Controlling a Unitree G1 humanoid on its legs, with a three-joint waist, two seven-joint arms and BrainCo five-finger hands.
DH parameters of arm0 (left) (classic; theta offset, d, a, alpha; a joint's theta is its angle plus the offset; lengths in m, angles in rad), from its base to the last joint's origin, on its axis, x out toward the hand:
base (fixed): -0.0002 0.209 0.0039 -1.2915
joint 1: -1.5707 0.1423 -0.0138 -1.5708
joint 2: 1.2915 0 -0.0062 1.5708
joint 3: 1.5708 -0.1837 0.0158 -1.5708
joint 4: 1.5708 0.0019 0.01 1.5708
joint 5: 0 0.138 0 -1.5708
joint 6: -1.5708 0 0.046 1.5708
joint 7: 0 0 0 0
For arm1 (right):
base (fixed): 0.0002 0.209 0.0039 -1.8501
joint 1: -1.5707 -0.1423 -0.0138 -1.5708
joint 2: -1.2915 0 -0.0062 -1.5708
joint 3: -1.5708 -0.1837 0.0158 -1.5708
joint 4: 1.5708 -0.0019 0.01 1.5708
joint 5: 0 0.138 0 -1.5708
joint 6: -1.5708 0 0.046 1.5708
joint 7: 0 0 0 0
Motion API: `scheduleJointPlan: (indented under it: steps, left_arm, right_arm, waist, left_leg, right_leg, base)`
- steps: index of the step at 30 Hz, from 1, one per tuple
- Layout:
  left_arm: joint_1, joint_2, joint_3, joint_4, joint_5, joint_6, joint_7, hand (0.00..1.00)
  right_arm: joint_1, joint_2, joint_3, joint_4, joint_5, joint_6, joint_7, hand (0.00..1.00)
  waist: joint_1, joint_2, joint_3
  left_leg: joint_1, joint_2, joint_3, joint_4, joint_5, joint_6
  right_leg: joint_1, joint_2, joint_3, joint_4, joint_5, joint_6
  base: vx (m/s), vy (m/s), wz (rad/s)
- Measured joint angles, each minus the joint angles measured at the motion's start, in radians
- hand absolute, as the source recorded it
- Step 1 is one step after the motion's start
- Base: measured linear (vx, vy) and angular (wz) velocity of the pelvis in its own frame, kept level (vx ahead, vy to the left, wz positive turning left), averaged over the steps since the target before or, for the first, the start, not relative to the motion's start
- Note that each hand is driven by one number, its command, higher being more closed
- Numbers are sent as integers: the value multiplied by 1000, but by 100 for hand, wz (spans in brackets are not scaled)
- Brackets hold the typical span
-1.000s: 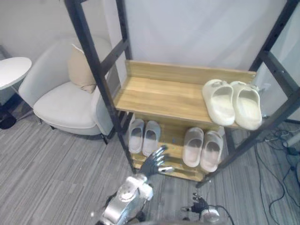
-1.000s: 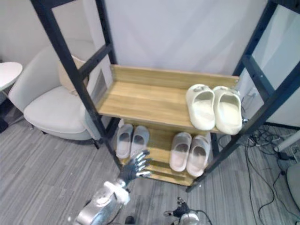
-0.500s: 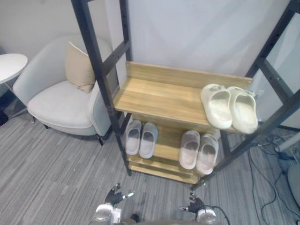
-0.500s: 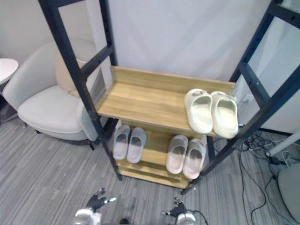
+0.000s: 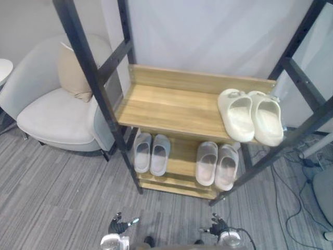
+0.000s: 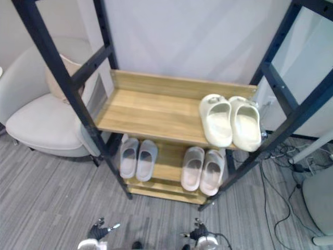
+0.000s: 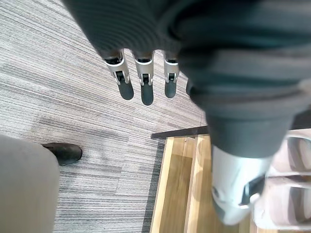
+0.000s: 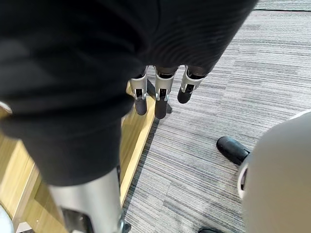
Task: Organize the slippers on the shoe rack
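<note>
Left eye view: shoe rack (image 5: pixel 171 104), carpet (image 5: pixel 52 182)

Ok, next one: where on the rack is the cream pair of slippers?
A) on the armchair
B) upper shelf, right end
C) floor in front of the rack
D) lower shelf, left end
B: the cream slippers lie side by side at the right end of the upper shelf, while the left pale pair and the right pale pair sit on the lower shelf.

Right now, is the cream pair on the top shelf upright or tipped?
Upright: cream pair sits soles down, openings up, on the top shelf.
</note>
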Motion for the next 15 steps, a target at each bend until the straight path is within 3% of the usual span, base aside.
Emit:
scheduleJointPlan:
  steps: [2, 3, 4, 5, 6, 8, 10, 11, 12, 15]
  left_arm:
    - [-7, 0, 4, 2, 1, 0, 1, 0]
    - [-10, 0, 3, 5, 0, 0, 1, 0]
    - [-9, 1, 3, 4, 0, 0, 2, 0]
    - [-12, 7, 2, -5, 0, 0, 4, 0]
    - [-13, 19, 2, -4, 0, 0, 5, 0]
    - [-19, 16, 1, -3, 0, 1, 20, 0]
    - [-28, 16, 1, -3, 0, 1, 24, 0]
    - [-41, 8, -7, 1, 1, 3, 24, 0]
    - [-46, -8, -9, 1, 1, 2, 24, 0]
    - [-47, -43, -30, 10, 0, 0, 25, 0]
  right_arm:
    - [-1, 10, 2, 0, 0, 1, 0, 0]
    - [-4, 12, 2, 1, 0, 2, 0, 0]
    - [-6, 16, 4, -1, -1, 3, 0, 0]
    - [-18, 30, 14, -1, 0, 3, -1, 0]
    - [-28, 41, 36, -2, 0, 2, 0, 0]
    - [-42, 42, 39, -4, 1, -3, -1, 0]
    - [-45, 41, 32, -4, 3, -3, -2, 0]
    - [-51, 30, 29, -6, 3, -2, -3, 0]
    - [-60, 21, 28, -6, 4, -2, -5, 0]
    - [-87, 4, 31, -7, 3, 0, -9, 0]
  waist:
    - [0, -4, 17]
    - [-1, -2, 25]
    - [0, -4, 30]
    - [0, -10, 39]
    - [-2, -22, 38]
    - [-4, -22, 40]
    - [-4, -32, 44]
    - [-2, -18, 52]
    - [-1, 11, 58]
    - [2, 59, 71]
  left_leg:
    - [5, -9, -41, 32, -30, 13]
    - [4, -15, -75, 63, -45, 16]
    - [4, -18, -91, 76, -52, 18]
    - [1, -25, -141, 96, -49, 23]
    - [-1, -26, -187, 103, -48, 21]
    - [-34, -37, -272, 110, -37, 5]
    - [-59, -73, -355, 112, -28, -10]
    - [-74, -84, -410, 114, -23, -22]
    - [-91, -77, -437, 113, -18, -31]
    - [-129, -45, -517, 99, 0, -61]
  right_leg:
    - [-63, -73, 12, 258, -83, 8]
    - [-119, -111, 59, 433, -92, 1]
    - [-145, -119, 103, 505, -86, -8]
    - [-194, -109, 217, 605, -96, -14]
    - [-207, -60, 312, 604, -157, -14]
    - [-212, 24, 462, 509, -214, -15]
    - [-190, 58, 553, 370, -214, -15]
    - [-145, 44, 523, 309, -241, -11]
    - [-134, 48, 485, 280, -235, -18]
    - [-107, 82, 395, 211, -209, -41]
  base:
    - [57, 27, 56]
    - [54, 17, 71]
    - [75, 13, 99]
    - [120, -58, 116]
    - [140, -101, 131]
    - [137, -175, 145]
    - [117, -247, 150]
    - [112, -248, 131]
    - [98, -267, 118]
    - [43, -152, 80]
